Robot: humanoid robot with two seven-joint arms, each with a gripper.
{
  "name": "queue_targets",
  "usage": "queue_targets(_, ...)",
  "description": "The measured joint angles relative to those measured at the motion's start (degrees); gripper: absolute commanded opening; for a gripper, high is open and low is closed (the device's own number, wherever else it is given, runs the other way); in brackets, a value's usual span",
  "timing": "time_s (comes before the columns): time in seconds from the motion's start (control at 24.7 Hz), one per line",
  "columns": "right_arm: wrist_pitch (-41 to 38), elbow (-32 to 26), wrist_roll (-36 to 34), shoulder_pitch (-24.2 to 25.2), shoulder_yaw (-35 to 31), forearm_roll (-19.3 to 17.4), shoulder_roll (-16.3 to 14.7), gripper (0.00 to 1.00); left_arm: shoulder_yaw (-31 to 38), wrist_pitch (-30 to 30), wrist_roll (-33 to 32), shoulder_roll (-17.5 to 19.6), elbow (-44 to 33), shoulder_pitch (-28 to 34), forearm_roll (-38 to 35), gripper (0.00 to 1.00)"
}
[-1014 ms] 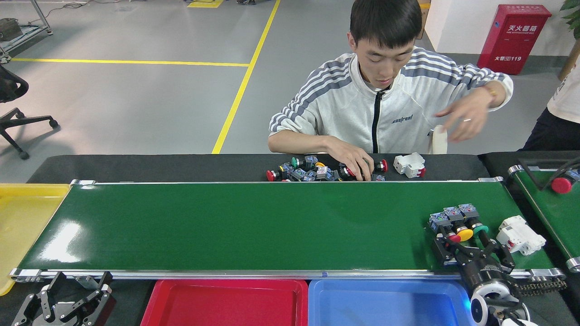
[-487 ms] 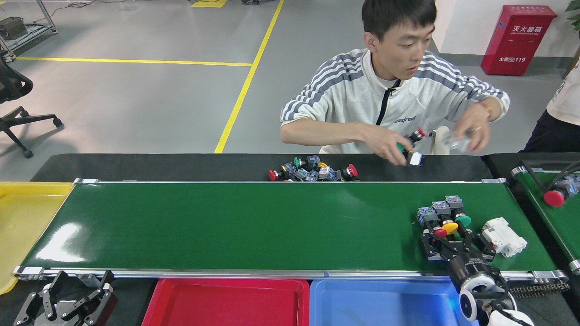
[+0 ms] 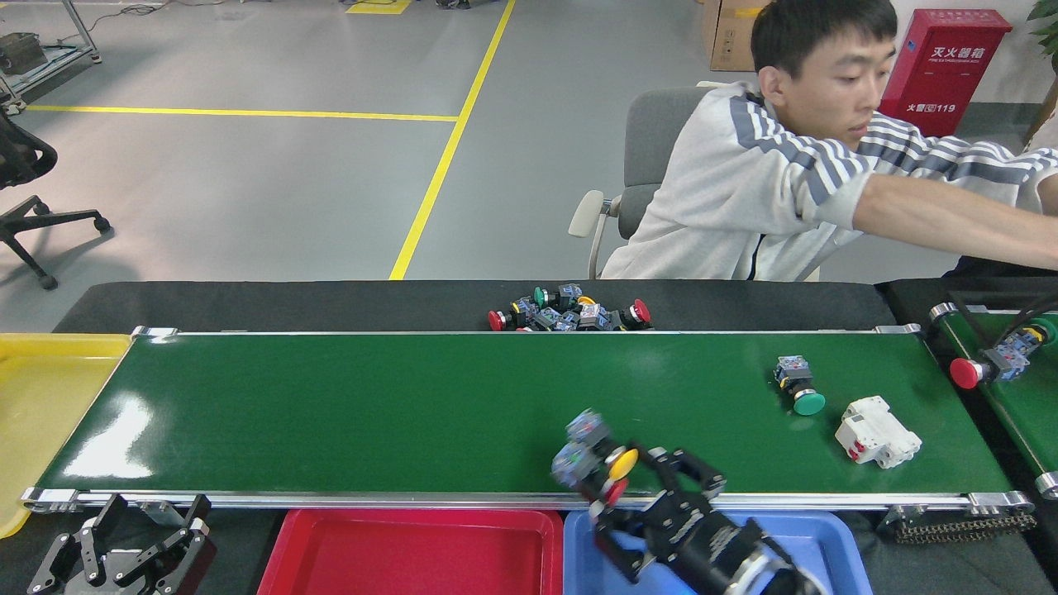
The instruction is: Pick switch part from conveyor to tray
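The conveyor [image 3: 372,413] is a long dark-green belt with silver rails across the middle. My right gripper [image 3: 630,489] hangs over its near rail, above the blue tray [image 3: 814,537], shut on two switch parts [image 3: 597,463] with a yellow and a red button, all blurred by motion. A green-button switch part [image 3: 800,386] lies on the belt at the right, apart from the gripper. The red tray [image 3: 413,552] sits left of the blue one. My left gripper [image 3: 124,549] rests open at the bottom left, below the belt, holding nothing.
A white breaker block [image 3: 878,431] lies on the belt near the green-button part. A pile of switch parts [image 3: 570,316] sits behind the belt. A person's arm [image 3: 950,223] reaches right over a second belt [image 3: 1012,397]. A yellow tray [image 3: 41,397] is far left.
My right gripper has swung left and toward the near rail, carrying the yellow and red switch parts. The green-button part and white block stay on the belt. The person has leaned right.
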Motion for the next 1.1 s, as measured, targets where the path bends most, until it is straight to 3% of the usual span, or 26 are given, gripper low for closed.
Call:
queue_targets(0.08,-0.4,0.4,-0.4,0.0,4.5,2.6,1.6,0.03,0.0,0.0,0.0,0.0,0.1,-0.1,0.0,1.0)
queue_targets(0.12,-0.4,1.1,-0.8,0.0,6.3,3.9,2.3,0.13,0.0,0.0,0.0,0.0,0.1,-0.3,0.0,1.0)
queue_targets(0.16,-0.5,2.0,-1.5,0.0,7.5,4.8,3.1,0.5,0.0,0.0,0.0,0.0,0.2,-0.3,0.0,1.0)
queue_targets(0.2,-0.5,3.0,-1.7,0.0,8.2,5.6,3.8,0.97,0.0,0.0,0.0,0.0,0.2,-0.3,0.0,1.0)
queue_targets(0.37,-0.5,4.1,-2.7,0.0,8.3,5.7,5.1,1.0,0.1,-0.3,0.0,0.0,0.1,-0.3,0.0,1.0)
queue_targets(0.57,-0.7,3.5,-3.0,0.2,6.3,2.6,5.1,1.0,1.3,-1.6,0.0,0.0,-0.1,0.0,0.0,1.0)
queue_targets(0.69,2.2,-0.4,-3.1,3.4,-3.6,2.0,5.3,0.97,2.1,-1.8,0.0,0.0,-0.4,0.5,0.0,1.0)
queue_targets(0.81,10.1,-5.4,-5.1,12.2,-15.9,2.0,5.9,0.97,2.7,-1.8,0.0,0.0,-0.6,0.8,0.0,1.0)
queue_targets(0.97,22.8,-6.5,-14.4,20.4,-23.2,1.9,7.3,0.98,2.8,-1.9,0.0,0.0,-1.0,1.6,0.0,1.0)
queue_targets(1.1,29.3,-6.5,-18.0,21.6,-27.0,1.7,7.4,0.98,2.8,-1.9,-0.1,0.0,-1.1,1.7,0.0,1.0)
